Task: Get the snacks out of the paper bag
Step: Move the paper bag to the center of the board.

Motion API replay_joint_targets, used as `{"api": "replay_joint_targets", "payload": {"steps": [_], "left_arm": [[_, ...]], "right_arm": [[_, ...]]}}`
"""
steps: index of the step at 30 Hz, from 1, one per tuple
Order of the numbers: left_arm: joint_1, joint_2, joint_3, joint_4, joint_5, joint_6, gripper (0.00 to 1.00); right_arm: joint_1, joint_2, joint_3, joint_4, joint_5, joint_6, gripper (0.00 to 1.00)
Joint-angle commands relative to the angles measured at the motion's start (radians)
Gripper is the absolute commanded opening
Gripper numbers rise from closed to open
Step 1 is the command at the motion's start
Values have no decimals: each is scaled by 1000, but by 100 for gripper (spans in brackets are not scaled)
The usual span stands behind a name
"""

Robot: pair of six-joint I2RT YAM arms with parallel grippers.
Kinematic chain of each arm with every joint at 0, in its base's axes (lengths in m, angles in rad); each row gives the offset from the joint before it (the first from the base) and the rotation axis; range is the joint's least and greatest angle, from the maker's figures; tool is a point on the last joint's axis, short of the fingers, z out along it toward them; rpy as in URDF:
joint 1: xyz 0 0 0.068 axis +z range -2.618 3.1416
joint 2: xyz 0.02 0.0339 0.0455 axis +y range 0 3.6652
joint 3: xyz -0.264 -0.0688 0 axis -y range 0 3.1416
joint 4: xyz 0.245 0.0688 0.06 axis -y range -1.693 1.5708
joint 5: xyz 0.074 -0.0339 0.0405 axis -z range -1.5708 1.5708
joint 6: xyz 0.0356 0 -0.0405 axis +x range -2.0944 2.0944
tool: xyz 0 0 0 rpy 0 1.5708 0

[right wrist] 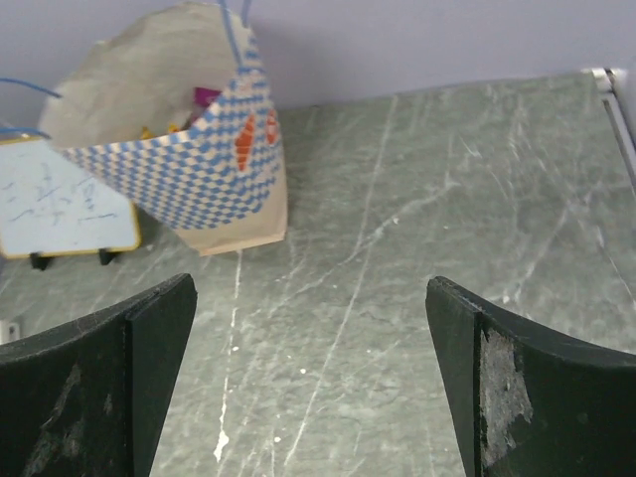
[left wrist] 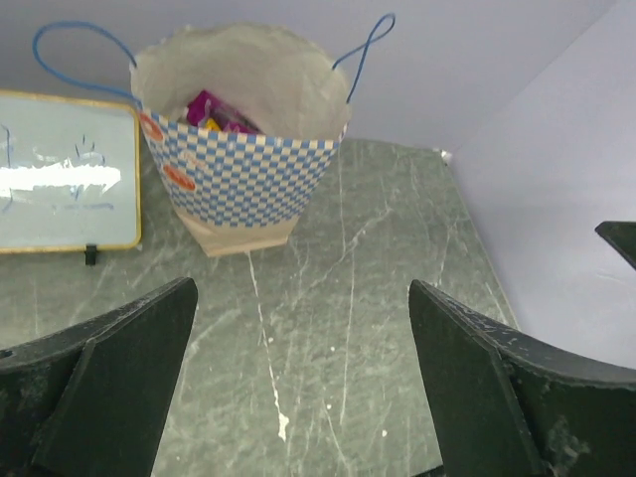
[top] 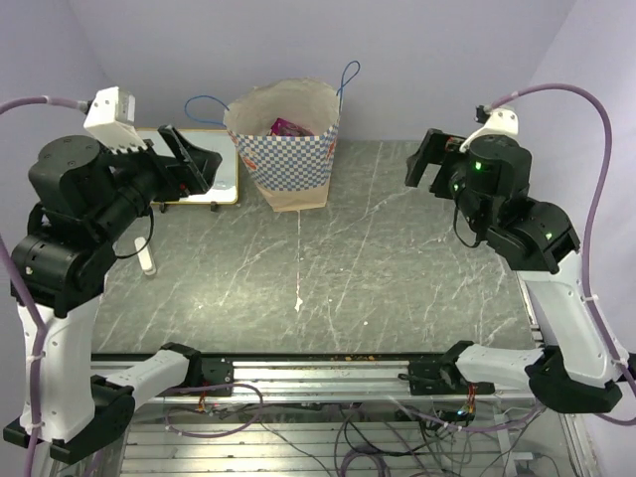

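Top external: paper bag stands upright at the far edge, mouth up, purple packet inside; left gripper just beside it, right gripper well apart. Left wrist: jaws spread, bag dead ahead. Right wrist: jaws spread, bag ahead-left.

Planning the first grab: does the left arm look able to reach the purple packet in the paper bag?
Probably yes. The paper bag stands open-topped, the purple packet shows inside its mouth, and only bare table lies between it and the open left tool.
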Motion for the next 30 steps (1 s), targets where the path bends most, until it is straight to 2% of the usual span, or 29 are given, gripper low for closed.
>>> {"api": "replay_joint_targets", "payload": {"steps": [1, 8, 15, 21, 26, 30], "left_arm": [[7, -18, -78, 35, 0, -68, 98], [12, -41, -221, 58, 22, -151, 98], [18, -20, -337, 80, 64, -220, 98], [57, 87, -298, 89, 72, -236, 98], [184, 222, -247, 126, 154, -285, 98], [297, 366, -207, 192, 230, -357, 95]], "right_arm": [[-148, -42, -69, -22, -102, 51, 100], [-375, -52, -164, -72, -224, 126, 100], [-496, -41, -250, -43, -374, 200, 100], [-539, -71, -406, 179, -554, 222, 100], [-552, -57, -533, 420, -673, 250, 100], [-555, 62, -505, 526, -784, 229, 100]]}}
